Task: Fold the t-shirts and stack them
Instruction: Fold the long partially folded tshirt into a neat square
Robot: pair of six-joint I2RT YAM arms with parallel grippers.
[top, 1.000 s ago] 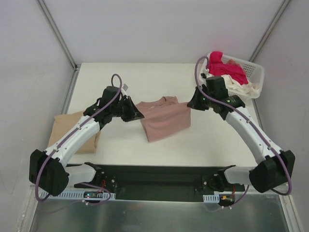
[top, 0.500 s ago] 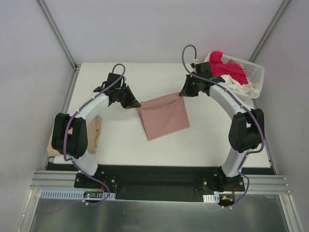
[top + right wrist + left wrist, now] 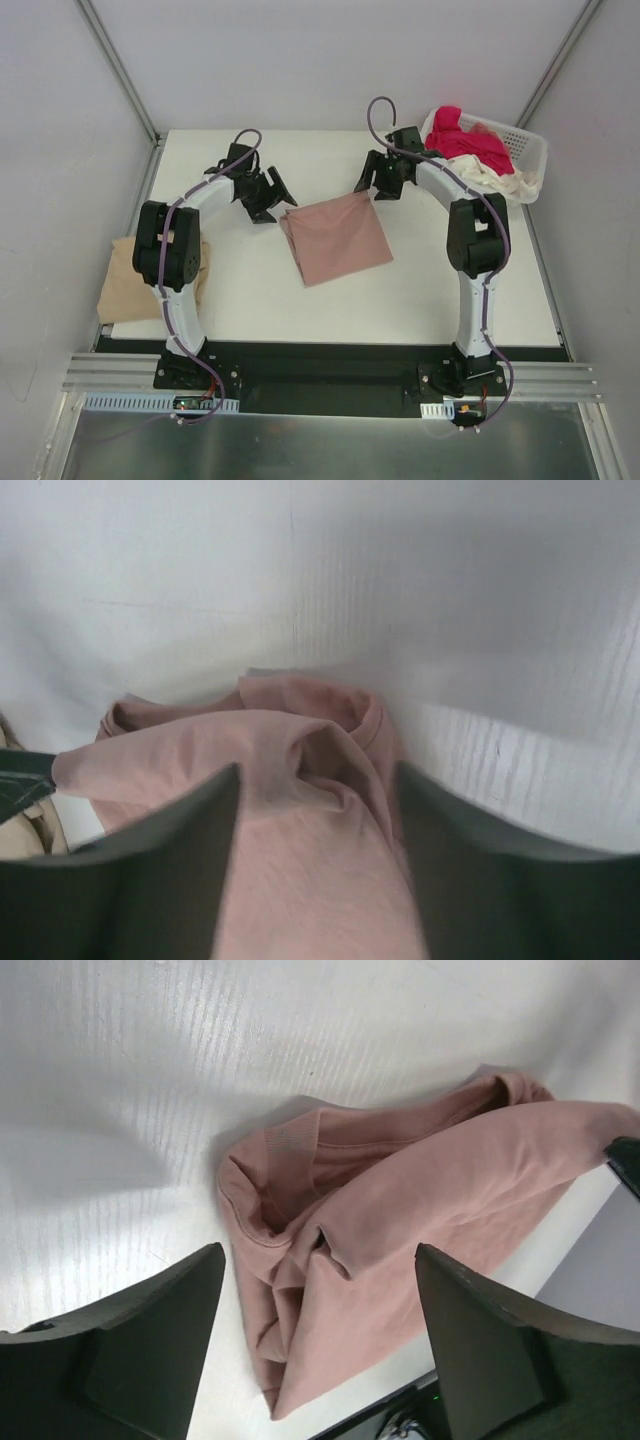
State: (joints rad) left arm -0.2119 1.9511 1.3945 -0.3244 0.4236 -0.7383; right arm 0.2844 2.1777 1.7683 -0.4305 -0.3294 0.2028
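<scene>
With left gripper [image 3: 273,193] and right gripper [image 3: 372,181] spread and empty at the far corners of the pink shirt [image 3: 335,238], lying folded at centre, the fold looks done; next, regrip and stack it on the tan shirt [image 3: 125,287], near left.

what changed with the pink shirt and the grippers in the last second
The left gripper and right gripper moved farther back, laying the held layer of the pink shirt over the rest, then opened and let go. The tan shirt and the basket stayed put.
</scene>
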